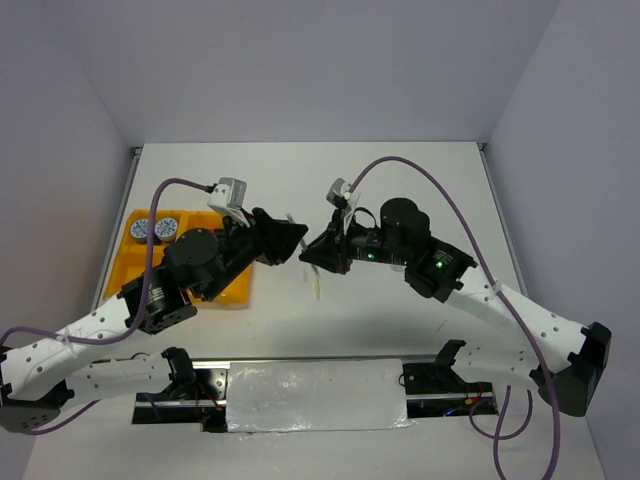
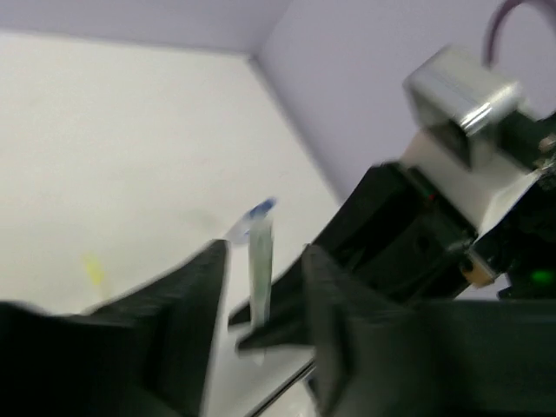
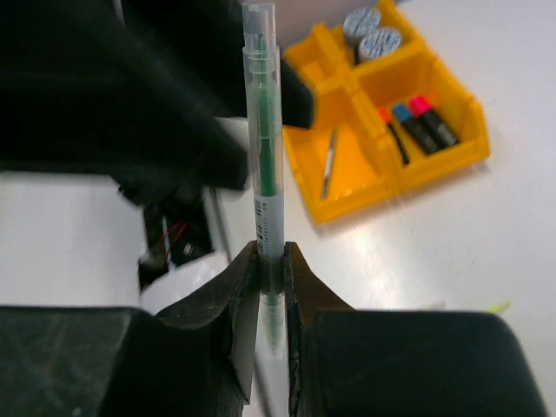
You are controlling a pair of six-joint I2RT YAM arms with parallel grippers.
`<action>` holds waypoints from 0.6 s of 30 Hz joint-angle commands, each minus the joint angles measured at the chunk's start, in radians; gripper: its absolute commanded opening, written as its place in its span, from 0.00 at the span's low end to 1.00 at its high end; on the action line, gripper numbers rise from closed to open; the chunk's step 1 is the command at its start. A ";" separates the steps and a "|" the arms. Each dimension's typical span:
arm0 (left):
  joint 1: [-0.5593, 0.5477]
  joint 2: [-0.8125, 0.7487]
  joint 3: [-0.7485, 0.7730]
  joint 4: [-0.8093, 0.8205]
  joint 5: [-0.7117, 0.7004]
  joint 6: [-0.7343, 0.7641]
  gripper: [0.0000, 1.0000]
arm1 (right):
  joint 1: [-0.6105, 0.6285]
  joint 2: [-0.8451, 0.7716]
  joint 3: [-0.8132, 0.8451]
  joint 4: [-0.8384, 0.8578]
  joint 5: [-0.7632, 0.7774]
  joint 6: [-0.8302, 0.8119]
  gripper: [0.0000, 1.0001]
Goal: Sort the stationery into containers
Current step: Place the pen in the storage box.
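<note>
1 thin pale pen (image 3: 263,130) is clamped in my right jaws, sticking straight out above the surface (image 3: 452,261). My left jaws gape open close by its far end. The yellow tray (image 3: 347,187) holds 2 tins (image 3: 372,33), 3 markers (image 3: 417,126) and another pen (image 3: 327,162).

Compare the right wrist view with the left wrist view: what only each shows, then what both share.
Only right wrist: the yellow tray holding two tins, three markers and a thin pen; the right pincer shut on the clear pen. Only left wrist: the right arm's silver camera. Both: the clear pen, and the left pincer's open fingers by it.
</note>
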 commanded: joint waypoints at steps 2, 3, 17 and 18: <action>-0.011 0.027 0.250 -0.528 -0.348 -0.047 0.92 | -0.032 0.041 -0.111 0.517 0.036 0.049 0.00; 0.000 0.017 0.297 -0.542 -0.384 -0.045 0.99 | -0.030 0.060 -0.116 0.526 0.037 0.049 0.00; 0.009 -0.123 0.451 -0.640 -0.633 0.035 0.99 | 0.129 0.722 0.400 0.267 0.115 -0.060 0.00; 0.009 -0.141 0.396 -0.616 -0.585 0.033 0.99 | 0.138 0.762 0.436 0.244 0.140 -0.063 0.00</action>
